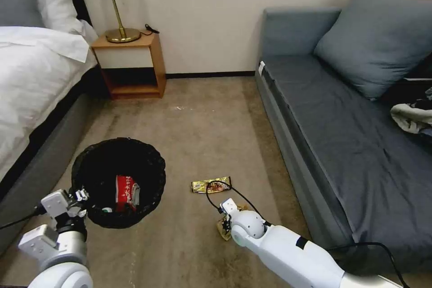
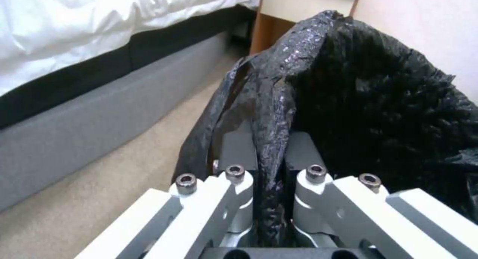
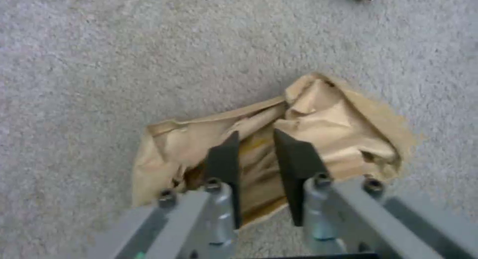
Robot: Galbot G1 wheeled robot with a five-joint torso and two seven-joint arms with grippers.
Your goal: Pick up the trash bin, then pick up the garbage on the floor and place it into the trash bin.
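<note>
The trash bin (image 1: 148, 168), lined with a crinkled black bag (image 2: 378, 102), is at the lower left by the bed. My left gripper (image 1: 80, 195) is shut on its near rim, with the bag fold pinched between the dark fingers (image 2: 239, 150). A red-and-white wrapper (image 1: 127, 191) lies inside, and a bit of clear bottle (image 1: 107, 210) shows beside it. On the carpet, my right gripper (image 3: 255, 134) is down on the crumpled brown paper (image 3: 343, 128), closing on a ridge of it. In the head view that paper (image 1: 222, 230) peeks out beside the wrist. A shiny gold-brown snack wrapper (image 1: 210, 184) lies just beyond it.
A white bed with a grey base (image 1: 40, 162) runs along the left. At the back wall stands a wooden nightstand (image 1: 132, 65) with a brass lamp (image 1: 118, 18). A grey sofa (image 1: 342, 135) with a cushion and some clothes (image 1: 411, 117) lines the right. Open carpet lies between them.
</note>
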